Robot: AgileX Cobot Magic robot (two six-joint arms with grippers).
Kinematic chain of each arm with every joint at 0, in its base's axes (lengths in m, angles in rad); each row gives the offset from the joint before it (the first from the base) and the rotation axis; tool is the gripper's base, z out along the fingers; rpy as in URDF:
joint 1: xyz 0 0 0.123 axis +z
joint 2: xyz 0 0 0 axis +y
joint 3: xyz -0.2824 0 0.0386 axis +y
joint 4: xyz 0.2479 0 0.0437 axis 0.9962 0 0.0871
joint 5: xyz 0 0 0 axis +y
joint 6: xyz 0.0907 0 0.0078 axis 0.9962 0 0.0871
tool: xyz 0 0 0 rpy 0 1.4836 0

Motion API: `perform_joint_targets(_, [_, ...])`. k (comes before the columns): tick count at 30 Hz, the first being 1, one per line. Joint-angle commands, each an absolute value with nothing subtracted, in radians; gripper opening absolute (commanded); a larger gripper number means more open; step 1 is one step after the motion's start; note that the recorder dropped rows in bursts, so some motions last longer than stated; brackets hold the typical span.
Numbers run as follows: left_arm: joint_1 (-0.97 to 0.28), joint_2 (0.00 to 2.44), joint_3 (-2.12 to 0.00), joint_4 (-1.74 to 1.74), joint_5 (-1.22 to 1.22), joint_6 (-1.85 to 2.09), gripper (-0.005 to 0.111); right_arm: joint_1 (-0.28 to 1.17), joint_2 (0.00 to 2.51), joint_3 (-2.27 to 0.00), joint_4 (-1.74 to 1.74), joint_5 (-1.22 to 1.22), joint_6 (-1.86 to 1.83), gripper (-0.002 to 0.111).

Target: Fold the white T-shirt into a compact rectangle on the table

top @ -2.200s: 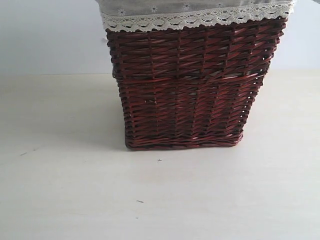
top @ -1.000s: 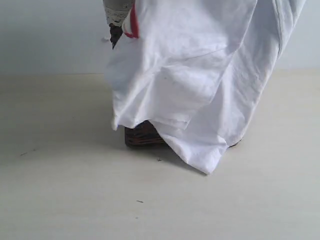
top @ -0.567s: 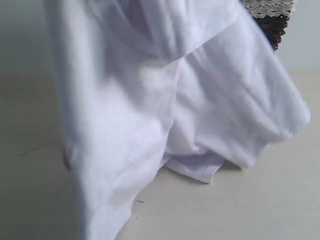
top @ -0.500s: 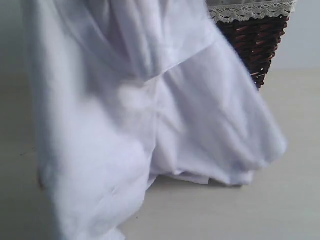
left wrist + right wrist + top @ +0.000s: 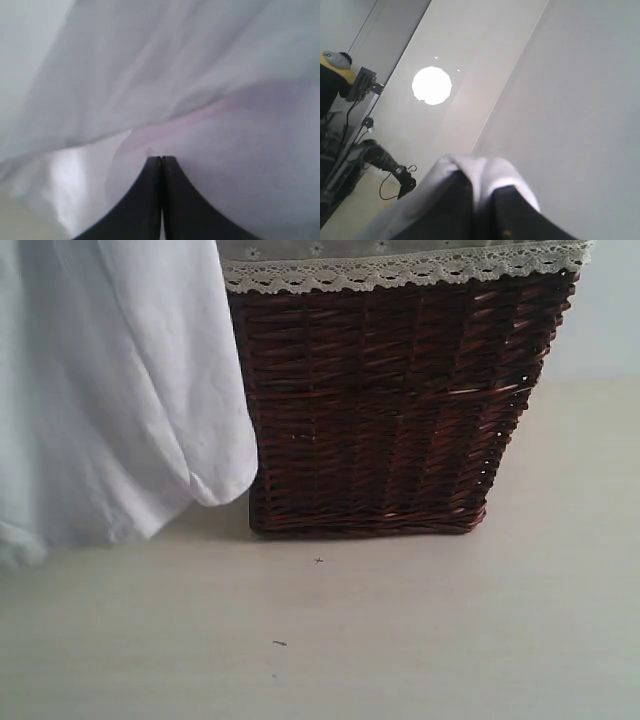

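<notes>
The white T-shirt (image 5: pixel 110 390) hangs in the air at the left of the exterior view, and its lower edge reaches down near the table (image 5: pixel 400 630). Neither gripper shows in that view. In the left wrist view my left gripper (image 5: pixel 161 159) is shut, its black fingers pressed together with the T-shirt's cloth (image 5: pixel 200 75) right at their tips and filling the view, faintly pink. My right gripper (image 5: pixel 482 182) points upward and is shut on a bunched fold of the T-shirt (image 5: pixel 480 167), which wraps over its fingertips.
A dark brown wicker basket (image 5: pixel 380 410) with cream lace trim (image 5: pixel 400 272) stands mid-table, just right of the hanging cloth. Tiny dark specks lie on the table in front of it. The right wrist view shows a ceiling lamp (image 5: pixel 432 85) and a stand with cables (image 5: pixel 365 85).
The T-shirt came up out of the basket, draped in front of it, then swung left. The basket's front is uncovered again.
</notes>
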State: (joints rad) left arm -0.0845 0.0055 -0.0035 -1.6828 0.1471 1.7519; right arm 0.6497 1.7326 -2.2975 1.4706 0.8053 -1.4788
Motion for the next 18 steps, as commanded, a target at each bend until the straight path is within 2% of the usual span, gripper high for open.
perform_joint_targets(1, [-0.09, 0.0, 0.0, -1.683, 0.15, 1.751, 0.0, 0.579, 1.709, -2.321, 1.046, 1.016, -1.083, 0.0])
perform_joint_targets(2, [-0.09, 0.0, 0.0, -1.683, 0.15, 1.751, 0.0, 0.568, 1.712, -2.319, 0.789, 1.221, -0.948, 0.0])
perform_joint_targets(3, [-0.09, 0.0, 0.0, -1.683, 0.15, 1.751, 0.0, 0.568, 1.719, -2.319, 0.719, 1.221, -0.92, 0.0])
perform_joint_targets(4, [-0.09, 0.0, 0.0, -1.683, 0.152, 1.751, 0.0, 0.57, 1.723, -2.288, 0.407, 1.221, -0.758, 0.0])
perform_joint_targets(7, [-0.09, 0.0, 0.0, -1.683, 0.15, 1.751, 0.0, 0.564, 1.744, -2.236, 0.038, 1.221, -0.731, 0.0])
perform_joint_targets(13, [-0.09, 0.0, 0.0, -1.683, 0.15, 1.751, 0.0, 0.522, 1.711, -2.129, 0.189, 1.221, -0.738, 0.0])
perform_joint_targets(18, [-0.09, 0.0, 0.0, -1.683, 0.15, 1.751, 0.0, 0.522, 1.671, -2.017, 0.154, 1.221, -0.765, 0.0])
